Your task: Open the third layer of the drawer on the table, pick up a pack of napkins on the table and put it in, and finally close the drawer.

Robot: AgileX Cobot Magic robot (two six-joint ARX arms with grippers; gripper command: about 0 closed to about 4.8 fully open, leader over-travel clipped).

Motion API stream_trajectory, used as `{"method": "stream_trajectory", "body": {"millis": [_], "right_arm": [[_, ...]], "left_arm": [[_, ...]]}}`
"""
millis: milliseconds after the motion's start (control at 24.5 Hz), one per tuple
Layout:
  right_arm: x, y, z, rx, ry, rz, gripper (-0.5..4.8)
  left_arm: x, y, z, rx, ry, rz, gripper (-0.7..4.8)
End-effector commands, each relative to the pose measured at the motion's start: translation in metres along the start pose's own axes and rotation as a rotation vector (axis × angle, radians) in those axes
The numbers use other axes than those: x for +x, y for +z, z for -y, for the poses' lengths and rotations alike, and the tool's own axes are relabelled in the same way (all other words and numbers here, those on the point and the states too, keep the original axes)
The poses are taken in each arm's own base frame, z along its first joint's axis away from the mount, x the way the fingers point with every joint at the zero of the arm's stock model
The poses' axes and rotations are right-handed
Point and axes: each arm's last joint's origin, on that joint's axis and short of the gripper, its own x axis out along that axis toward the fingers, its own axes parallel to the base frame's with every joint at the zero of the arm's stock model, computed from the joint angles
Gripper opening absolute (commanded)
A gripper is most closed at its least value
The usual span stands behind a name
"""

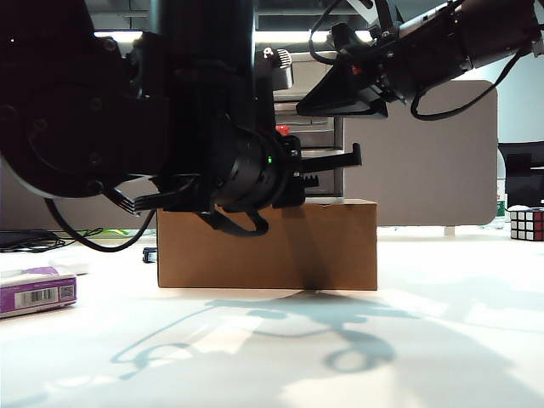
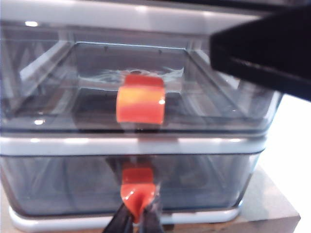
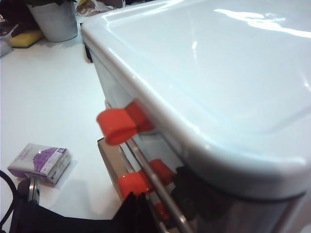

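The drawer [image 2: 146, 145], a white-framed cabinet of smoky drawers, fills the left wrist view. My left gripper [image 2: 137, 214] is shut on the small red handle [image 2: 138, 187] of the third layer [image 2: 63, 187], the lowest drawer, whose front looks flush with the frame. The middle drawer's red handle [image 2: 141, 99] is free. My right gripper [image 3: 140, 208] hovers beside the cabinet's white top [image 3: 204, 73], fingers together and holding nothing. The purple and white pack of napkins [image 1: 36, 291] [image 3: 41, 162] lies flat on the white table [image 1: 408, 340], left of the cabinet.
The cabinet stands on a brown cardboard box [image 1: 268, 246]. A Rubik's cube [image 1: 526, 224] sits at the far right. A metal pot [image 3: 53, 19] and a yellow sponge [image 3: 26, 38] stand beyond the cabinet. The right arm [image 1: 425, 51] reaches in front of the cabinet.
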Motion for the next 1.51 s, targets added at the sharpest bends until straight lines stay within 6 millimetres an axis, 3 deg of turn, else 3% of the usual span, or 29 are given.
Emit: {"method": "stream_trajectory", "body": {"millis": [41,531,817,981,1185,1267,1390,1512], "right_arm": [[0.001,0.007,0.001,-0.013,-0.010,0.025,-0.06],[0.001,0.006,0.004,-0.012,-0.112,0.018,-0.06],[0.001,0.006,0.004,-0.012,-0.112,0.019,-0.06],[0.001,0.006,0.004,-0.012,-0.112,0.018,-0.06],[0.001,0.006,0.004,-0.011,-0.111,0.018,-0.06],[0.001,0.006,0.004,-0.011,-0.111,0.018,-0.06],[0.001,0.006,0.004,-0.011,-0.109,0.017,-0.06],[0.001,0.006,0.004,-0.010,-0.109,0.016,-0.06]], "left_arm": [[0.000,0.000,0.000,-0.003,0.003,-0.001,-0.06],[-0.014,-0.007,0.005,-0.006,0.010,-0.024,-0.06],[-0.042,-0.018,0.002,-0.049,0.034,-0.015,-0.06],[-0.074,-0.020,0.012,-0.074,0.011,0.005,-0.06],[-0.077,-0.020,0.016,-0.073,-0.004,0.005,0.00],[-0.075,-0.020,0.015,-0.073,-0.002,0.006,0.55],[-0.068,-0.018,0.010,-0.074,0.013,0.011,1.88],[-0.059,-0.016,0.008,-0.074,-0.040,0.014,2.15]]}}
